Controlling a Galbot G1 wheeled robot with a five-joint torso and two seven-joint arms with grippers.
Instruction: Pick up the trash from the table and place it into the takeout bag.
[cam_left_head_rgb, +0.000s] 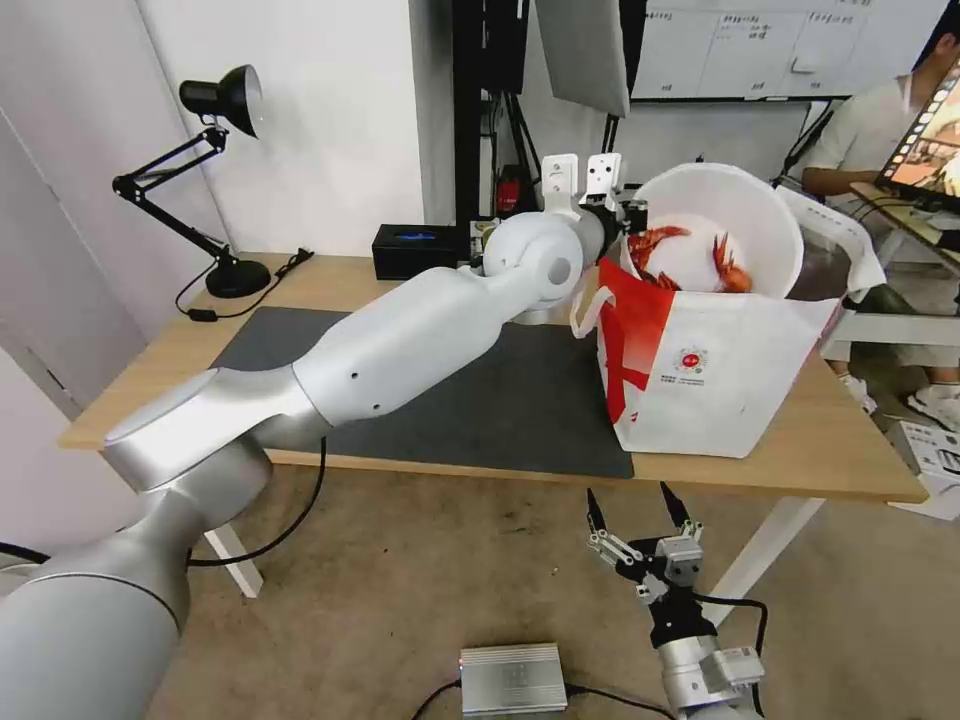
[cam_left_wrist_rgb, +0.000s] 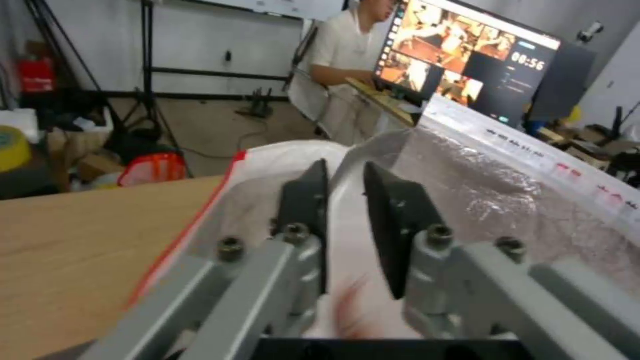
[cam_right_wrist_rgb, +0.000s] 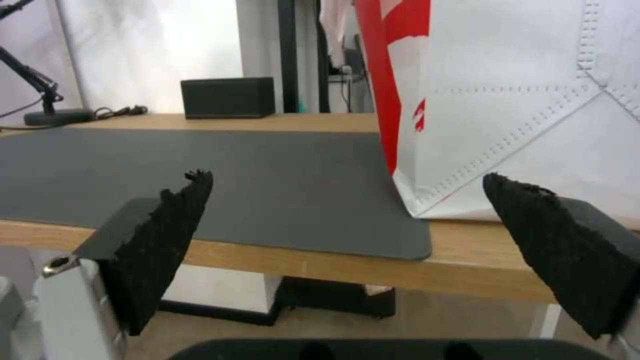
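The white round bowl (cam_left_head_rgb: 745, 205) of red crayfish (cam_left_head_rgb: 660, 242) is tilted on edge over the open top of the red-and-white takeout bag (cam_left_head_rgb: 720, 370), which stands at the right end of the table (cam_left_head_rgb: 800, 465). My left gripper (cam_left_head_rgb: 630, 216) reaches across the table and is opening at the bowl's left rim. In the left wrist view, its black fingers (cam_left_wrist_rgb: 307, 200) stand apart above the bag's silver lining (cam_left_wrist_rgb: 513, 200). My right gripper (cam_left_head_rgb: 640, 510) hangs open below the table's front edge, facing the bag (cam_right_wrist_rgb: 520, 100).
A dark grey mat (cam_left_head_rgb: 500, 400) covers the tabletop left of the bag. A black desk lamp (cam_left_head_rgb: 225, 100) and a black box (cam_left_head_rgb: 415, 250) stand along the back edge. A silver box (cam_left_head_rgb: 512, 678) lies on the floor near my right arm.
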